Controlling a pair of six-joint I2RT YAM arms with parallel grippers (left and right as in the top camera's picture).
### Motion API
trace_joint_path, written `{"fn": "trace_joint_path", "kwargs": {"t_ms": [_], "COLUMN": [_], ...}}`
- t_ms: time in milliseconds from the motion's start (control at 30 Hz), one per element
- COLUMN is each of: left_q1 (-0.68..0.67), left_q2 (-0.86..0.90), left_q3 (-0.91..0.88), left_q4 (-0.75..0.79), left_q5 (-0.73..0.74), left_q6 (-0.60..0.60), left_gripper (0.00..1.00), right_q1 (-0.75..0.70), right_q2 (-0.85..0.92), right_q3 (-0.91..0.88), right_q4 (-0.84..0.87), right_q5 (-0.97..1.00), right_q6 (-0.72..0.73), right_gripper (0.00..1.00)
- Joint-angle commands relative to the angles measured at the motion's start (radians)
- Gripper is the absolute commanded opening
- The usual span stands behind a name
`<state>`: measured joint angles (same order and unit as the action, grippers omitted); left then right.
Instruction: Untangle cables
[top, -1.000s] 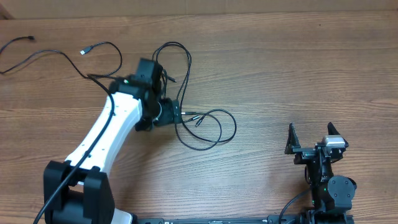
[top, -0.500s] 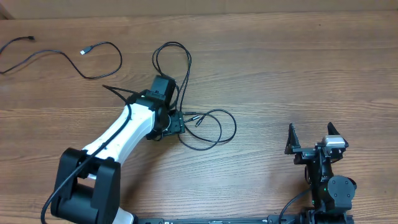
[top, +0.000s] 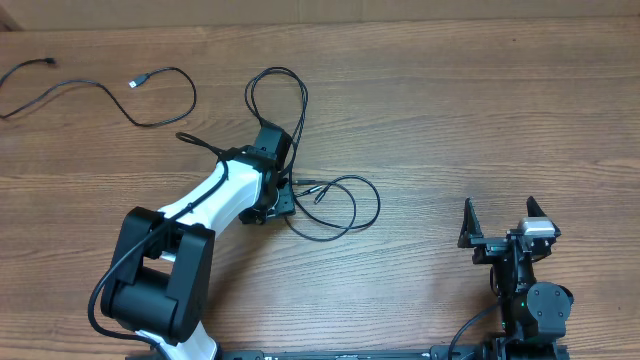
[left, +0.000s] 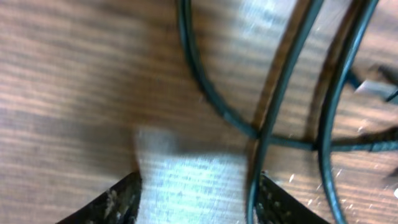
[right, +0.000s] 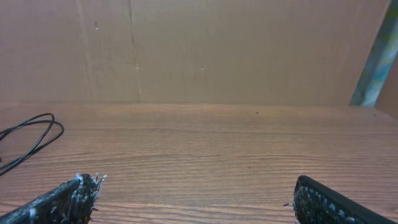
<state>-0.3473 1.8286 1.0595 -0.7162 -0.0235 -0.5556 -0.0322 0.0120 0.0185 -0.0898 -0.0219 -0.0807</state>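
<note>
A tangle of thin black cables (top: 378, 206) lies left of the table's middle, with one loop toward the far side (top: 277, 69). My left gripper (top: 286, 196) is low over the tangle's knot. In the left wrist view the left gripper (left: 199, 202) is open, with bare wood between its fingers and one cable (left: 258, 132) running along the inner edge of its right finger. A plug tip (left: 373, 87) shows at the right. A separate cable (top: 100, 88) with a silvery plug (top: 135, 82) lies at the far left. My right gripper (top: 500, 232) is open and empty; it also shows in the right wrist view (right: 196, 193).
A cardboard wall (right: 199, 50) stands along the table's far edge. A loop of the tangle (right: 61, 129) shows at the left of the right wrist view. The left arm's white link (top: 200, 210) lies across the table's left half. The right arm rests at the near right.
The left arm has lowered, and its wrist has stayed over the tangle. The gripper has come down to the knot. The right arm has not moved.
</note>
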Motion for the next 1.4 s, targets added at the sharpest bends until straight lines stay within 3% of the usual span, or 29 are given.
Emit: {"fn": "trace_joint_path", "kwargs": {"t_ms": [0,67,200,233,433,633,900,1133,1367], "left_q1": [-0.007,-0.007,-0.007,-0.007,-0.006,-0.006,-0.006,-0.005,-0.005], "left_q2": [0.098,0.114,0.138,0.139,0.132,0.073,-0.068,-0.245,-0.438], "left_q3": [-0.023,-0.023,-0.023,-0.023,0.074,0.372,0.72,0.864,0.888], "left_q4": [0.033,0.038,0.04,0.04,-0.055,-0.317,-0.46,-0.4,-0.082], "left_q5": [0.012,0.008,0.005,0.005,0.088,0.11,0.118,0.124,0.129], "left_q6": [-0.01,-0.01,-0.01,-0.009,0.065,0.084,0.085,0.089,0.084], "left_gripper": [0.52,0.46,0.07,0.04,0.04,0.04,0.04,0.04,0.04], "right_q1": [-0.001,-0.001,-0.001,-0.001,-0.001,-0.001,-0.001,-0.001,-0.001], "right_q2": [-0.009,-0.009,-0.009,-0.009,-0.009,-0.009,-0.009,-0.009,-0.009], "right_q3": [-0.01,-0.01,-0.01,-0.01,-0.01,-0.01,-0.01,-0.01,-0.01], "right_q4": [0.006,0.006,0.006,0.006,0.006,0.006,0.006,0.006,0.006], "right_q5": [-0.002,-0.002,-0.002,-0.002,-0.002,-0.002,-0.002,-0.002,-0.002], "right_q6": [0.005,0.005,0.005,0.005,0.005,0.005,0.005,0.005,0.005], "right_gripper": [1.0,1.0,1.0,1.0,1.0,1.0,1.0,1.0,1.0]}}
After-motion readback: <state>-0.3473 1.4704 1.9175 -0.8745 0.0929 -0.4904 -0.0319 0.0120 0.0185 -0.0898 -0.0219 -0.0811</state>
